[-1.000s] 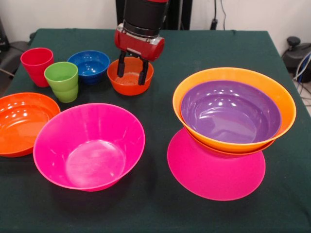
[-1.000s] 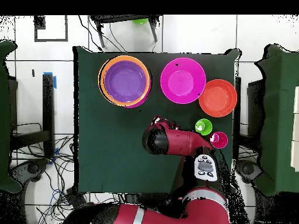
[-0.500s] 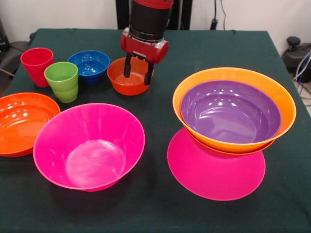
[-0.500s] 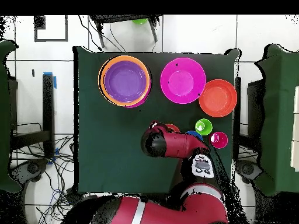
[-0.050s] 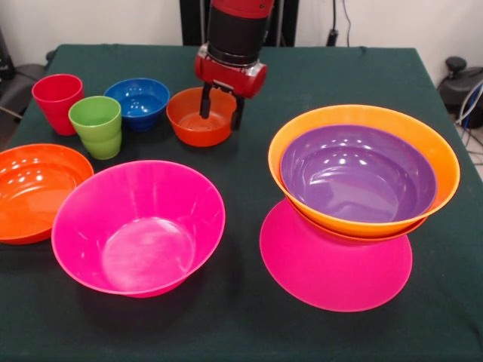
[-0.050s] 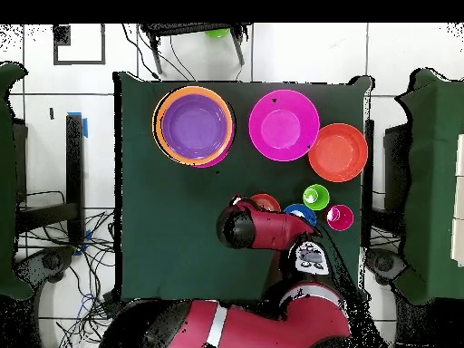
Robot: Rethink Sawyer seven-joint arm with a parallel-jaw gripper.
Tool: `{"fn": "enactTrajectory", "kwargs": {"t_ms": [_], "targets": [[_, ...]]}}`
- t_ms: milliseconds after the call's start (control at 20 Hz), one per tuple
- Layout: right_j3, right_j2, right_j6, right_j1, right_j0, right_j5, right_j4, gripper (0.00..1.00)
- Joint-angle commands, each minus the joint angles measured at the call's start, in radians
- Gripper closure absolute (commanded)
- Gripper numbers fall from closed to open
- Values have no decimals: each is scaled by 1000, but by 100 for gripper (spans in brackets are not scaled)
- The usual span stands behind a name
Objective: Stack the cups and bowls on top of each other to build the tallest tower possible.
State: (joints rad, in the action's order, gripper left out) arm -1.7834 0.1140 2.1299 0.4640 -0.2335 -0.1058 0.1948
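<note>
End effector (image 5: 222,111), fingers spread open, hangs over the glossy round small red-orange bowl's (image 5: 195,124) rim.

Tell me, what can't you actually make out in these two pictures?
- Overhead view: the pincer is hidden under the robot's own arm, which also covers most of the small red-orange bowl and blue bowl.
- Front view: the shallow red-orange bowl is cut off by the picture's edge.
- Both views: the purple bowl hides the orange bowl's inside.

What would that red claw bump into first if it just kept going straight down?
Probably the small red-orange bowl: the gripper points down, open, over the bowl's far right rim. Depth is hard to judge, so it could just miss and meet the green tablecloth.
</note>
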Motion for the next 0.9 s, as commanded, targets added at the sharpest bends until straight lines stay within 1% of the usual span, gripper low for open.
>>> {"fn": "enactTrajectory", "kwargs": {"t_ms": [50, 300, 600, 650, 900], "targets": [[-40, -112, 156, -64, -3, 76, -33, 0], [-33, -113, 159, -78, 0, 100, -37, 0], [-30, -119, 135, -80, -4, 121, -15, 0], [-28, -120, 131, -82, -4, 115, -17, 100], [-22, -126, 114, -77, -9, 108, -6, 100]]}}
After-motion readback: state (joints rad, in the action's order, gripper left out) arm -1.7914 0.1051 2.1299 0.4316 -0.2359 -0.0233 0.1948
